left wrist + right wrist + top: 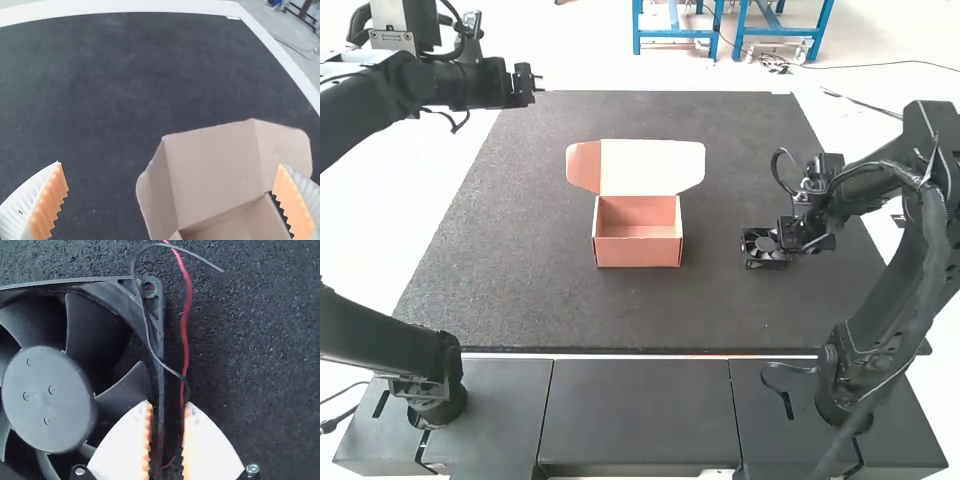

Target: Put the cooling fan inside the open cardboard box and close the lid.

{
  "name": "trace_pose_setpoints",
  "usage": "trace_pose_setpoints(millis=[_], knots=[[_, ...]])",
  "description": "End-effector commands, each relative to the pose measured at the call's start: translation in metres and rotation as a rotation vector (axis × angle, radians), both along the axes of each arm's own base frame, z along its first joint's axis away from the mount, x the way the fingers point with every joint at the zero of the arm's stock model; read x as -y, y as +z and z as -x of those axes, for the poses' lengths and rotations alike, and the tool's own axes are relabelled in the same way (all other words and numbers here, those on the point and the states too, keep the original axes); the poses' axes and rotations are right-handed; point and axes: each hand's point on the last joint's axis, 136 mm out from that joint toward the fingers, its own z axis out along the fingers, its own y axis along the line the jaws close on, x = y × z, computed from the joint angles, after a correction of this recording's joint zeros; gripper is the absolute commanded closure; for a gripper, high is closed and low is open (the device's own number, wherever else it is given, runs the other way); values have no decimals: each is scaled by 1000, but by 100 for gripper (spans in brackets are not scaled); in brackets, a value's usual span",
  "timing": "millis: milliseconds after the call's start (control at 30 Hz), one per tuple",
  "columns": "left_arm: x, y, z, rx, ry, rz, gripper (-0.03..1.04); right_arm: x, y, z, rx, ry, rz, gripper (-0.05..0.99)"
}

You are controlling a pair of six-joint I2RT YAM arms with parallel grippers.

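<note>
The open cardboard box stands mid-mat with its lid raised up behind it; its lid and flap fill part of the left wrist view. The black cooling fan sits on the mat to the box's right, with red and black wires. My right gripper is closing on the fan's frame edge, white fingers with orange pads on either side of it. My left gripper hovers high at the mat's far left corner, open, its orange-padded fingers wide apart.
A dark rubber mat covers the table, with white surface around it. The arms' black base blocks line the near edge.
</note>
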Motion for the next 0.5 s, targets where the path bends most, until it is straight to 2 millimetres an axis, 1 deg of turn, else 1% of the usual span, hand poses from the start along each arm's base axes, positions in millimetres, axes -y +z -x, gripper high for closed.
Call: trace_pose_setpoints(millis=[0,33,200,267,467], knots=[[0,8,5,32,-10,-6,4,-10,-23,25,-98,47,-8,93],[-1,7,5,29,-8,-6,4,-11,-24,26,-101,52,-6,95],[-1,7,5,28,-8,-5,4,-14,-22,25,-94,101,16,95],[-1,8,5,30,-8,-5,4,-14,-19,24,-83,112,22,95],[-1,8,7,27,-7,-4,4,-13,0,12,-23,132,33,96]])
